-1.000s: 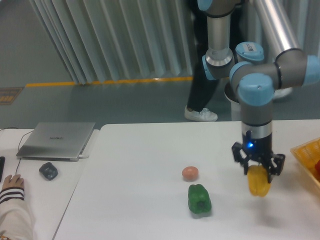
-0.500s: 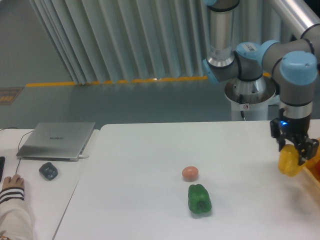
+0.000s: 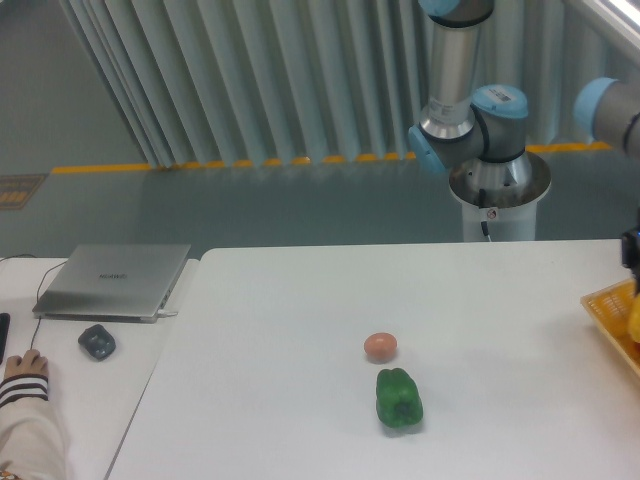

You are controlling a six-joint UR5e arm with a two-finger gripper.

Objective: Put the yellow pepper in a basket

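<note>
The arm has swung to the far right, and only a dark piece of my gripper (image 3: pixel 634 252) shows at the frame's right edge; its fingers are cut off. Just below it, a sliver of bright yellow (image 3: pixel 636 318) sits over the orange-yellow basket (image 3: pixel 606 302). It looks like the yellow pepper, but most of it is out of frame. Only the basket's left corner and raised rim show, at the table's right edge.
A dark green pepper (image 3: pixel 399 398) lies mid-table with a small pinkish-orange fruit (image 3: pixel 380 346) just behind it. On the left are a closed laptop (image 3: pixel 112 279), a dark mouse (image 3: pixel 97 341) and a person's hand (image 3: pixel 22 372). The robot base (image 3: pixel 498 190) stands behind the table.
The gripper carried the yellow pepper from mid-right of the table further right to over the basket, leaving the frame almost entirely. The green pepper and the fruit have not moved.
</note>
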